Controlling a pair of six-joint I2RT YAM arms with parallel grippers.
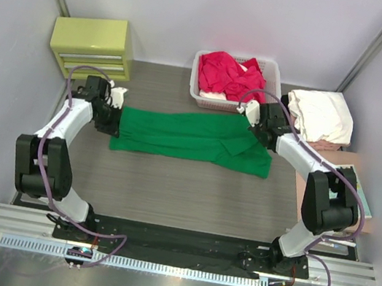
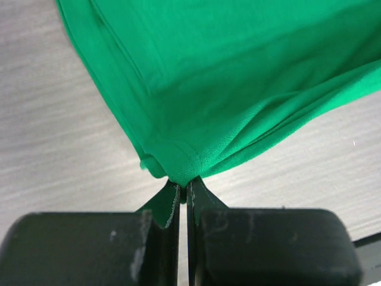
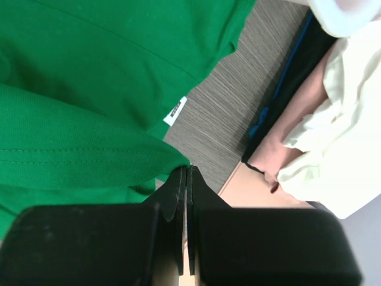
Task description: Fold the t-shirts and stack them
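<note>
While both ends of the green t-shirt [image 1: 192,137] are pinched, you have it drawn out as a long band across the middle of the table [image 1: 169,183], which looks like the hold you want for carrying a lengthwise fold over evenly. Your left gripper [image 2: 183,186] is clamped tight on a bunched corner of several green layers. Your right gripper [image 3: 186,173] is likewise closed hard on a green hem edge, near the small white neck label [image 3: 175,111], so that is probably the collar end. The red t-shirts [image 1: 227,74] lie heaped in the white slatted basket [image 1: 277,91] just behind the right end. A cream t-shirt [image 1: 321,116] tops a pile at the table's right side, with pale pink cloth [image 3: 262,161] and black cloth [image 3: 294,65] under it. From above, the wrists cover both pinch points, so you cannot tell there how many layers each grip has caught. How many shirts sit in the basket or the pile is not readable, and where the green shirt's sleeves lie is hard to make out.
</note>
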